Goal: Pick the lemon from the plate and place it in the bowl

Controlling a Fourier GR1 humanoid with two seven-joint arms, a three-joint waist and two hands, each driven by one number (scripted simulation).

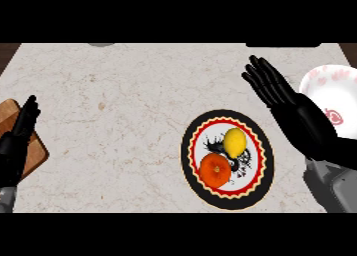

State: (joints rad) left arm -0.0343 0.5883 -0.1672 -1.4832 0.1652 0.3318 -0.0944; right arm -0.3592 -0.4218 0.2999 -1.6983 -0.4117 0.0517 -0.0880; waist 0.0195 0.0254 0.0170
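A yellow lemon (235, 140) lies on a round plate (192, 150) with a black rim and red-and-white centre, just right of the counter's middle. An orange fruit (216, 170) sits beside it on the same plate, nearer to me. The white bowl (342, 82) with pink marks stands at the right edge, partly covered by my right hand (284, 97). That hand is open, fingers straight and pointing away from me, to the right of the plate and apart from the lemon. My left hand (15, 137) rests open at the left edge.
A wooden board (5, 112) lies at the left edge under my left hand. The marble counter (122, 100) stretches between the board and the plate. Dark floor shows past the counter's far corners.
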